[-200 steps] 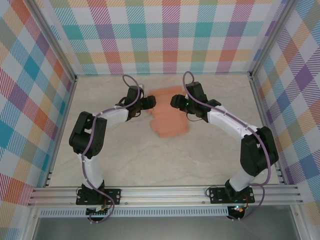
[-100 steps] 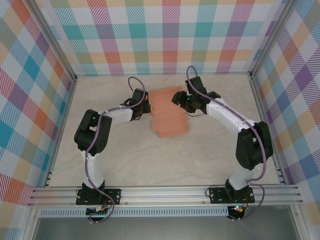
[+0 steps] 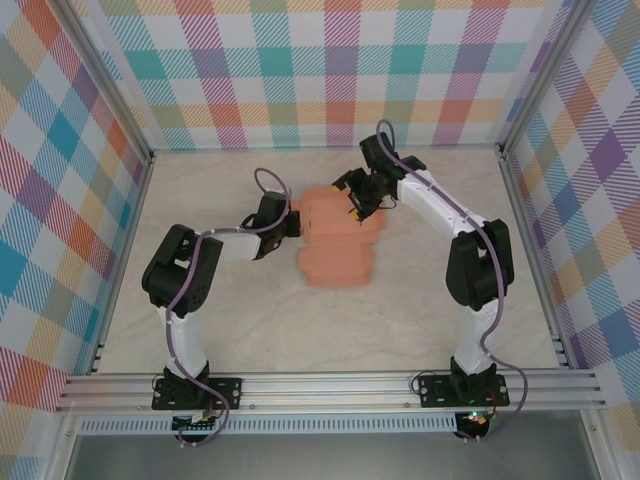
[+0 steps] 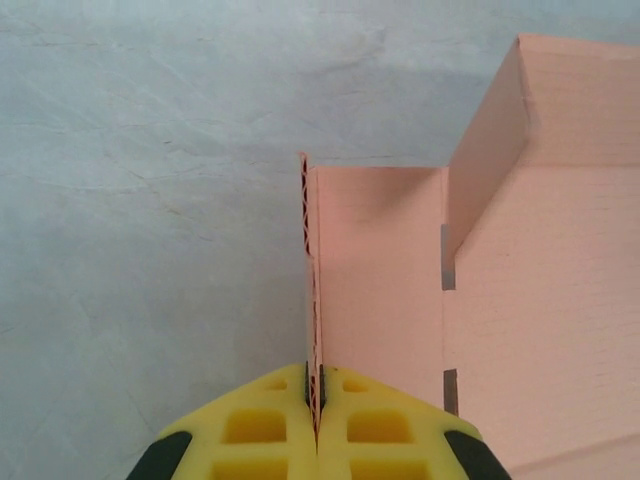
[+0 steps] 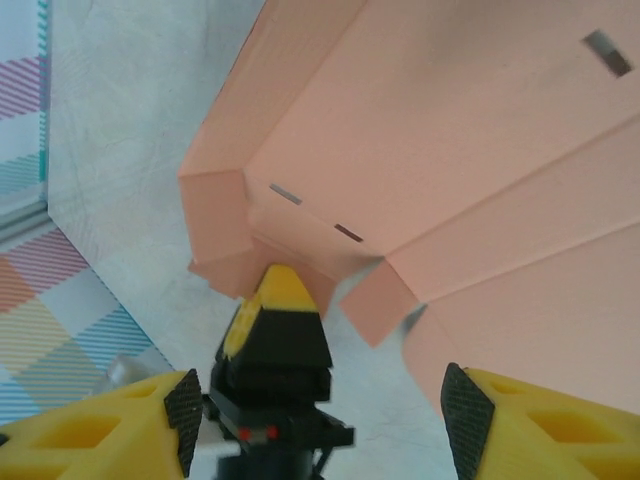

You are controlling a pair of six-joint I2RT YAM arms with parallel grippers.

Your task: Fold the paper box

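One box, salmon card, partly folded: centre of table, toward the far side. Left gripper: at the box's left edge, fingers clamped on an upright flap. Right gripper: at the box's far edge, fingers spread wide apart.

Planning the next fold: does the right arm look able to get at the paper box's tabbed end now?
Probably yes. The right pincer is open, just short of the tabbed end of the paper box with nothing between; the left pincer is shut on another edge, clear of that approach.
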